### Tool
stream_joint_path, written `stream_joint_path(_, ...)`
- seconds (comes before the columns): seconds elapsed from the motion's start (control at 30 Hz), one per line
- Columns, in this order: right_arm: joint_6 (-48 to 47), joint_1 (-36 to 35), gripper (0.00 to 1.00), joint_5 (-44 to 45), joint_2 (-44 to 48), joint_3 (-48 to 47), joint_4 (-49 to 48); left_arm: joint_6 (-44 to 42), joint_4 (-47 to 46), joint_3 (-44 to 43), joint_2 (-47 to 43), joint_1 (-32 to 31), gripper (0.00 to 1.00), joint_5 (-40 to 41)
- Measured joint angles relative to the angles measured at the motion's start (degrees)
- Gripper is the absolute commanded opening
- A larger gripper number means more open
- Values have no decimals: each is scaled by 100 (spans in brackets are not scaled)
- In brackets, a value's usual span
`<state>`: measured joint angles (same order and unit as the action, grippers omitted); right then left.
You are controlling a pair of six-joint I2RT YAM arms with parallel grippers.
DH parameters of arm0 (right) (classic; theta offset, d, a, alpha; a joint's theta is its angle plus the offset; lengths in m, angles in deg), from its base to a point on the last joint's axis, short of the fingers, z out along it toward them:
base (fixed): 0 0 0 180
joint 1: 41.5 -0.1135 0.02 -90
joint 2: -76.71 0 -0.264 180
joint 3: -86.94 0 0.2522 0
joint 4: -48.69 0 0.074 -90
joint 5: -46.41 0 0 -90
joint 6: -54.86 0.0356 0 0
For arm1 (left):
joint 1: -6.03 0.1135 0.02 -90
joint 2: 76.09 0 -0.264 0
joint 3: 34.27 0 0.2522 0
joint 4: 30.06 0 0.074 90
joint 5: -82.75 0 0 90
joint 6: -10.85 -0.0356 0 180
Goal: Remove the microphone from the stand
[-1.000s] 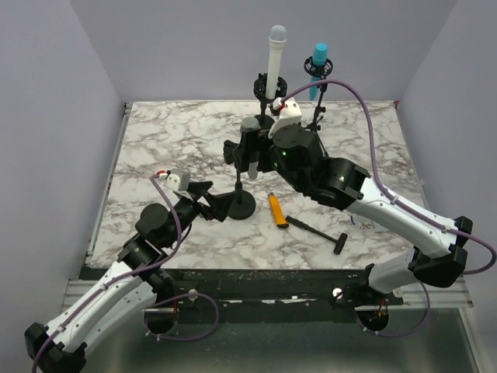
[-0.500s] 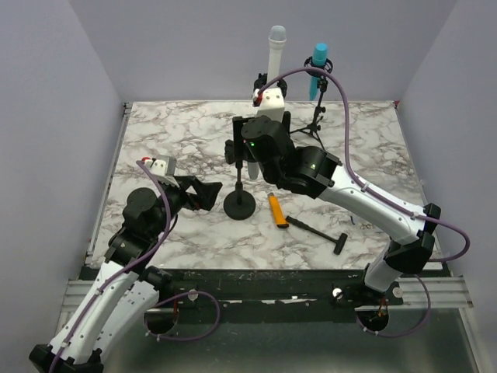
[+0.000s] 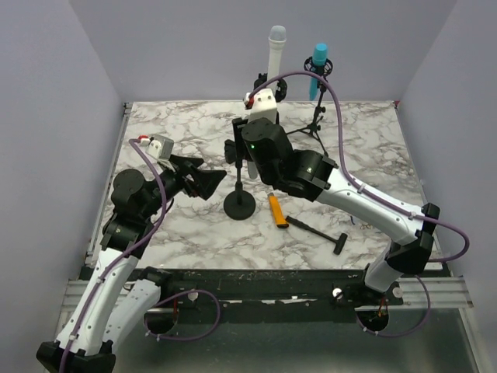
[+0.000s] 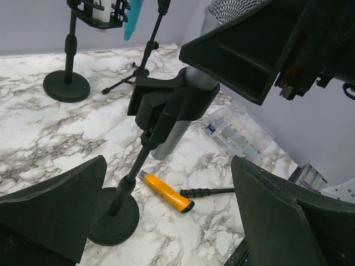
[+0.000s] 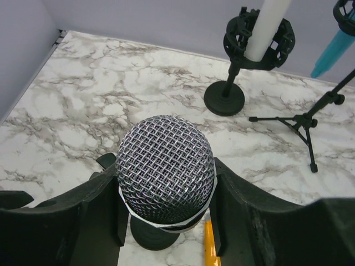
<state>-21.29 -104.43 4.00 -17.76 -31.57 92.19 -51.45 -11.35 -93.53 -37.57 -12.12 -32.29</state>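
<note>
**Top view:** mic [image 3: 253,169] sits tilted in stand [image 3: 239,207], mid-table, head up. R gripper [image 3: 248,152] is on it from above, jaws closed on upper mic. Most of the mic is hidden under the wrist; only the grey lower body shows. L gripper [image 3: 208,172] is just left of stand and apart from it, jaws spread wide, holding nothing. Walls [image 3: 62,116] close off table [image 3: 171,132] at left, rear and right. Bare marble is widest rear-left and front-left. Right of stand it's tighter: knife [image 3: 277,210] just beside it, tool [image 3: 317,231] near, toward front-right. White mic [image 3: 276,50] and teal mic [image 3: 318,68] stand at rear, just behind R wrist. The foot of white mic's holder is hidden by the arm.

**L wrist view:** own fingers fill both lower corners, w/ a wide gap between. In the gap are the stand pole and clip [image 4: 151,98], which holds the grey mic body; mic leans up to the right. An R gripper finger covers the mic top, so only a bit of mesh shows, cut off by the frame edge. Knife lies on marble past stand. Tool handle is at its end; touching or not, can't tell. Clear box [image 4: 238,133] lies beyond, near the wall.

**R wrist view:** mesh head fills centre, w/ a finger tight on each side just below it. Mic body and clip are hidden under the head; a bit of stand's round foot peeks out beneath. Tripod [image 5: 302,119] is rear-right, well apart.
</note>
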Motion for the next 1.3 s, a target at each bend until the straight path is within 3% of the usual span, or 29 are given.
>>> stream_joint_path(0.43, -918, 516, 1, -1869, 717, 1045, -940, 273, -922, -13, 498, 833, 95, -1196)
stream_joint_path(0.77, -1130, 946, 1, -3161, 874, 1193, -1003, -437, -1858, -13, 1193, 732, 99, -1867)
stream_joint_path(0.97, -1139, 984, 1, -3379, 876, 1174, -990, -1102, -1853, -372, 1801, 225, 99, -1888)
stream_joint_path(1.17, -1132, 992, 1, -3484, 874, 1104, -852, -1668, -1602, -378, 1829, -197, 77, -1523)
stream_joint_path(1.3, -1126, 1008, 1, -3521, 855, 1021, -730, -1902, -1346, -533, 1991, -227, 73, -1311)
